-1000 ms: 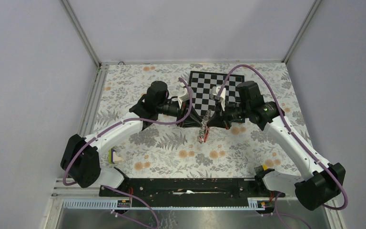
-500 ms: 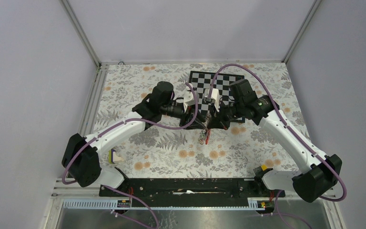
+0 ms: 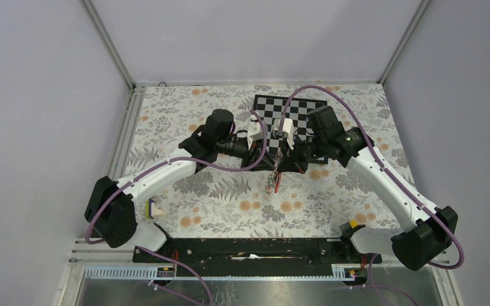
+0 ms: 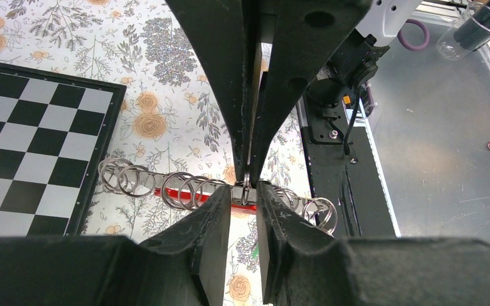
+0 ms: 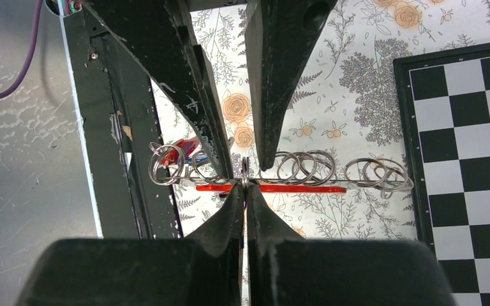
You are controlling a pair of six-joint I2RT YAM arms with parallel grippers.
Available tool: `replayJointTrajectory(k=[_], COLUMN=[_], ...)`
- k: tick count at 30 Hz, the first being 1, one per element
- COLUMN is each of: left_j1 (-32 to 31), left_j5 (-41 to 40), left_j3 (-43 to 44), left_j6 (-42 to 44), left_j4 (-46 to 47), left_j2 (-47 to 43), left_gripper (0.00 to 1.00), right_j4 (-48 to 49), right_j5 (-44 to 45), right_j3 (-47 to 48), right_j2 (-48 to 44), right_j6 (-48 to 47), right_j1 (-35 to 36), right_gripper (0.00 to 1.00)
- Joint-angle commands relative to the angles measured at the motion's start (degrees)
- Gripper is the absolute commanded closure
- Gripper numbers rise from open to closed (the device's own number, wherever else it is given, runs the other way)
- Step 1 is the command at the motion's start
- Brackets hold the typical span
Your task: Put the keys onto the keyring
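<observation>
Aloft, right jaws pinch keyring (image 5: 245, 167); left jaws parted

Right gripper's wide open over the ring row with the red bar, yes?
No, not open. The right gripper is shut, pinching a thin ring, as the right wrist view shows. It does sit over the ring row with the red bar.

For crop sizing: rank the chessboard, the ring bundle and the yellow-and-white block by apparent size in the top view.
1. chessboard, clearly largest.
2. ring bundle.
3. yellow-and-white block.
</observation>
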Motion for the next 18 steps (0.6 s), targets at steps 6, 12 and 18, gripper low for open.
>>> replayJointTrajectory(k=[6, 12, 18], left_j1=[-0.7, -0.7, -0.8], left_j5=[0.0, 0.4, 0.6], left_j3=[2.5, 2.5, 1.8], left_j6=[-1.0, -1.4, -1.5], left_j4=[3.8, 4.0, 4.4], left_j2=[0.7, 0.5, 0.3], left_gripper=[0.74, 0.75, 0.86], right_j4=[2.9, 3.1, 3.1], right_j5=[-1.6, -1.5, -1.4], right_j3=[-0.2, -0.7, -0.8], right_j2=[-0.9, -1.1, -1.4], right_j6=[0.5, 0.5, 0.4], right_j1=[0.6, 0.6, 0.5], right_gripper=[1.00, 1.00, 1.00])
